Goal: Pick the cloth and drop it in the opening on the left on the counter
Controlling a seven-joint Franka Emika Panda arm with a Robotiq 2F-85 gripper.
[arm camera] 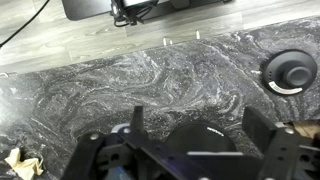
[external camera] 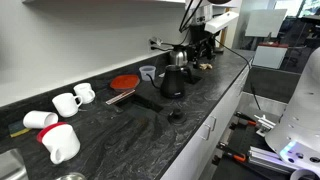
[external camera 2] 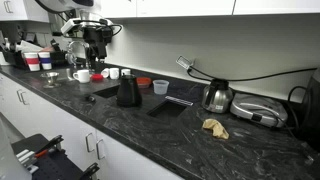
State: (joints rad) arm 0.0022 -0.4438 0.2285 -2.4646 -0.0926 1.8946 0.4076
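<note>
The cloth (external camera 2: 214, 127) is a crumpled tan rag lying on the dark marbled counter in front of the steel kettle (external camera 2: 218, 97). It also shows at the bottom left corner of the wrist view (arm camera: 22, 162). My gripper (arm camera: 198, 118) is open and holds nothing; it hangs high above the counter, well to the right of the cloth in the wrist view. My arm (external camera: 205, 22) stands over the far end of the counter in an exterior view. A dark rectangular patch (external camera 2: 105, 92) lies on the counter near the mugs; I cannot tell whether it is the opening.
A black pitcher (external camera 2: 128, 92), a red plate (external camera 2: 143, 82), a small cup (external camera 2: 160, 87) and white mugs (external camera: 70, 100) stand along the counter. A flat grill appliance (external camera 2: 255, 112) sits by the wall. A black round disc (arm camera: 290, 72) lies to the gripper's right.
</note>
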